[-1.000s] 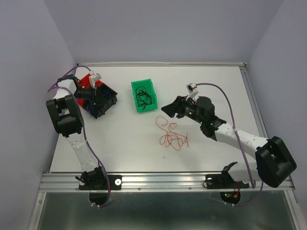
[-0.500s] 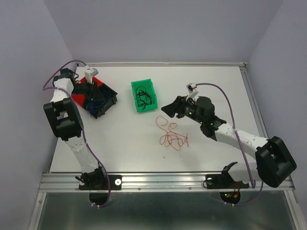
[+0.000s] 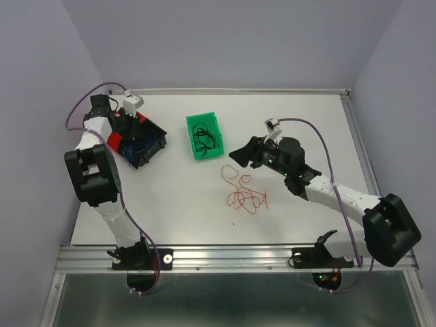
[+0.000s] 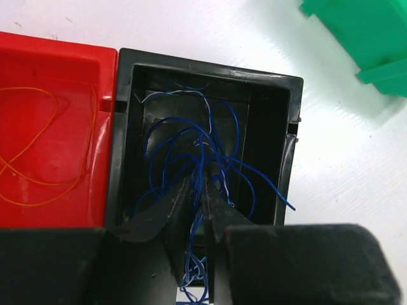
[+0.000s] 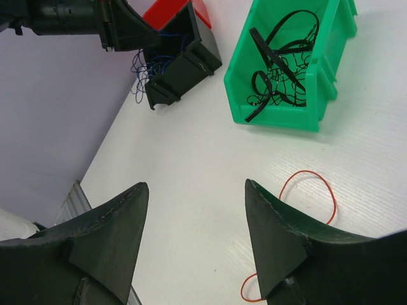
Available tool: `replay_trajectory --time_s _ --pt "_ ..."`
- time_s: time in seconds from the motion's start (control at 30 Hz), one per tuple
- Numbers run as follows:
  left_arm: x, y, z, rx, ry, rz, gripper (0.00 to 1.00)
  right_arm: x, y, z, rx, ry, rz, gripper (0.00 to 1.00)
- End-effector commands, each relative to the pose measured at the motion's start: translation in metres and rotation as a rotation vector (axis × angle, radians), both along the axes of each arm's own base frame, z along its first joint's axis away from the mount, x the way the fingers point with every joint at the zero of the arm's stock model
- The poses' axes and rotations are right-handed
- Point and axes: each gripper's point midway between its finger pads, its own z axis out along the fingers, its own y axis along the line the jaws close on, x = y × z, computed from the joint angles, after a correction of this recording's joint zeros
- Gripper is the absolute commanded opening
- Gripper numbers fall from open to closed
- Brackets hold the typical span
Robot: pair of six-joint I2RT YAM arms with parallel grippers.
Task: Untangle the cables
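Observation:
My left gripper (image 4: 197, 185) is above the black bin (image 4: 289, 146), its fingers nearly closed with blue cables (image 4: 219, 143) below them. In the top view it (image 3: 131, 131) hangs over that bin (image 3: 155, 142), with blue cables (image 3: 136, 147) in it. A thin red cable (image 4: 38, 143) lies in the red bin (image 4: 63, 63). Black cables (image 3: 204, 135) fill the green bin (image 3: 192, 122). A clump of red cables (image 3: 244, 194) lies loose on the table. My right gripper (image 5: 197, 190) is open and empty above the table, just behind a red loop (image 5: 311, 181); it shows in the top view (image 3: 238, 157).
The red bin (image 3: 113, 141) and the black bin stand side by side at the back left, near the left wall. The green bin (image 5: 280, 117) stands mid-table, beyond my right gripper. The table's metal rail (image 3: 238, 257) runs along the near edge.
My left wrist has swung back and to the left over the bins, staying at the black bin. The right arm and the red cables have not moved.

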Motion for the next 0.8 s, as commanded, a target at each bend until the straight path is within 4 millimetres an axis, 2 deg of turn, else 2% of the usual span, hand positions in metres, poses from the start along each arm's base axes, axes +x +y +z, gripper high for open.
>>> replay_trajectory --time_s 0.0,0.13,0.17,0.2,0.3,0.33,0.43,0.47,0.53,0.57,0.63,0.67,0.7,0.77 --pt "0.019 0.002 -0.001 0.076 -0.076 0.038 0.22 -0.001 0.005 0.010 0.025 -0.027 0.016 0.67" --pt "0.026 -0.003 -0.016 0.142 -0.088 0.061 0.20 -0.001 0.005 0.011 0.026 -0.028 0.016 0.67" --pt "0.028 -0.009 -0.019 0.148 -0.090 0.060 0.20 -0.001 0.005 0.010 0.025 -0.027 0.016 0.67" --pt "0.032 -0.006 -0.022 0.174 -0.107 0.080 0.19 -0.001 0.005 0.011 0.026 -0.028 0.014 0.67" --pt "0.037 -0.006 -0.023 0.184 -0.125 0.090 0.20 -0.001 0.004 0.011 0.025 -0.029 0.011 0.67" --pt "0.037 -0.005 -0.022 0.187 -0.129 0.090 0.23 -0.001 0.005 0.010 0.022 -0.028 0.013 0.67" --pt "0.035 -0.005 -0.015 0.199 -0.145 0.095 0.39 0.005 0.003 0.003 0.000 -0.006 -0.017 0.67" --pt "0.034 -0.003 -0.004 0.206 -0.169 0.100 0.43 0.008 0.002 0.005 -0.003 -0.009 -0.026 0.67" --pt "0.030 -0.002 0.004 0.222 -0.182 0.109 0.53 0.014 -0.004 -0.004 -0.046 0.024 -0.077 0.67" --pt "0.027 -0.001 0.015 0.230 -0.197 0.116 0.57 0.017 -0.007 -0.008 -0.079 0.048 -0.098 0.68" --pt "0.021 0.003 0.021 0.260 -0.200 0.123 0.59 0.028 -0.017 -0.014 -0.131 0.070 -0.174 0.70" --pt "0.016 0.005 0.031 0.270 -0.213 0.133 0.61 0.028 -0.024 -0.028 -0.188 0.120 -0.202 0.71" --pt "0.014 0.006 0.035 0.281 -0.223 0.135 0.61 0.033 -0.025 -0.021 -0.186 0.102 -0.219 0.73" --pt "0.004 0.005 0.041 0.299 -0.228 0.124 0.64 0.034 -0.033 -0.029 -0.262 0.145 -0.255 0.81"
